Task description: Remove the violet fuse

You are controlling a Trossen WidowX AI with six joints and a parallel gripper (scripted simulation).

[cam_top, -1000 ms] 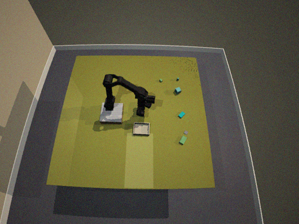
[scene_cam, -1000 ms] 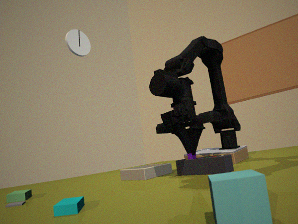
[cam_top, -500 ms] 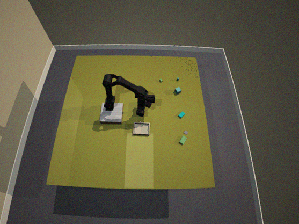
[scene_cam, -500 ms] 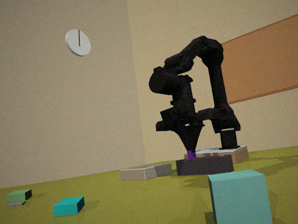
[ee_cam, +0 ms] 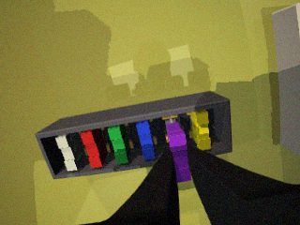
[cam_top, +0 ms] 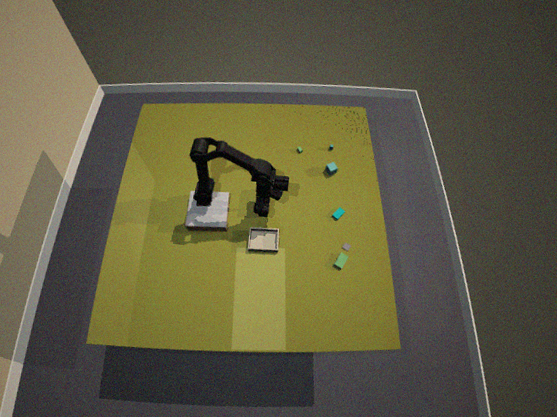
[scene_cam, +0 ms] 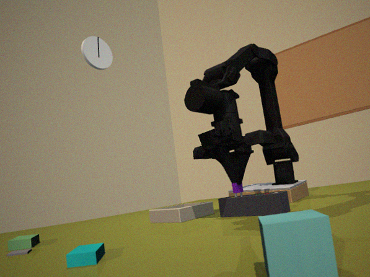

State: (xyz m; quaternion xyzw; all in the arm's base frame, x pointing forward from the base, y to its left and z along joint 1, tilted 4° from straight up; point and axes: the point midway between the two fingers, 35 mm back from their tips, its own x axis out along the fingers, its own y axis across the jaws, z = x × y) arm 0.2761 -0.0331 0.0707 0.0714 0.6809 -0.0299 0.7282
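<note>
My gripper [cam_top: 261, 213] [scene_cam: 237, 183] [ee_cam: 179, 156] is shut on the violet fuse [scene_cam: 237, 188] [ee_cam: 177, 140]. The fuse is upright, its violet body above the top of the dark fuse block [scene_cam: 255, 205] [ee_cam: 117, 114]. Its metal prongs show just at the block's top edge in the exterior view; whether their tips are clear of the slot I cannot tell. The yellow fuse [ee_cam: 202, 130] and blue fuse [ee_cam: 145, 141] sit in the block on either side. The beige tray [cam_top: 263, 250] [scene_cam: 165, 216] [ee_cam: 288, 42] stands beside the block. The arm hides the block in the top view.
Green [ee_cam: 118, 144], red [ee_cam: 91, 149] and white [ee_cam: 67, 154] fuses sit further along the block. The arm's base stands on a pale slab [cam_top: 207, 219]. A large teal block [cam_top: 331, 167] [scene_cam: 299, 252], a flat teal block [cam_top: 337, 213] [scene_cam: 85, 255] and a green block [cam_top: 341, 261] [scene_cam: 22, 243] lie farther out.
</note>
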